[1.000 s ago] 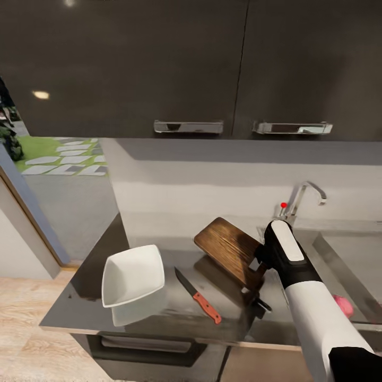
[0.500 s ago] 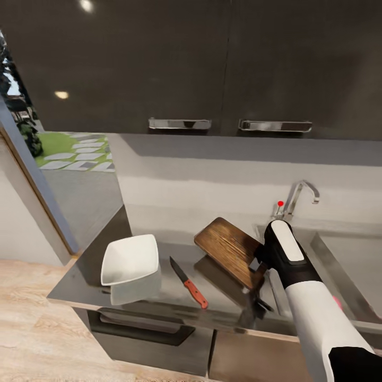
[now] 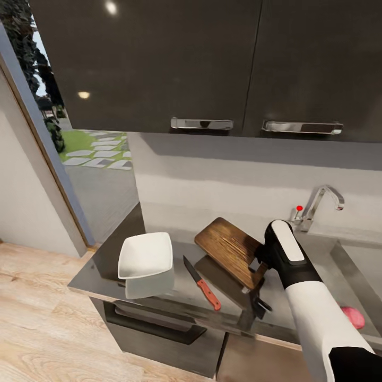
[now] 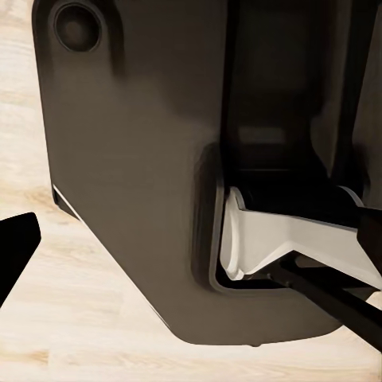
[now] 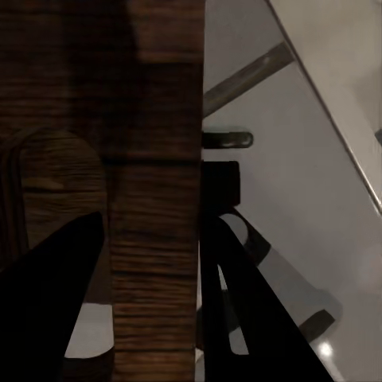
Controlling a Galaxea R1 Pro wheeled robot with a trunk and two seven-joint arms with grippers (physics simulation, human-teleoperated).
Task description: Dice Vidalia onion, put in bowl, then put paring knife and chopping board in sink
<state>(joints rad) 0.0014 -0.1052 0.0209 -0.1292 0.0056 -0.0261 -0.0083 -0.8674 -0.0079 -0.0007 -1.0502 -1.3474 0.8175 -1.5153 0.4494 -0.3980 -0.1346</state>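
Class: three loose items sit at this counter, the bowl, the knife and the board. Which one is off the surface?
The chopping board: it is tilted in the air, held at its edge by the right gripper, while the bowl and paring knife rest on the countertop.

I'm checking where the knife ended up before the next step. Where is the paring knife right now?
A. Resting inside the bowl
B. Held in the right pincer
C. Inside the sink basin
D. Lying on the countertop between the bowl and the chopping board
D: the paring knife lies flat on the countertop, between the bowl and the chopping board, which the right pincer holds tilted up.
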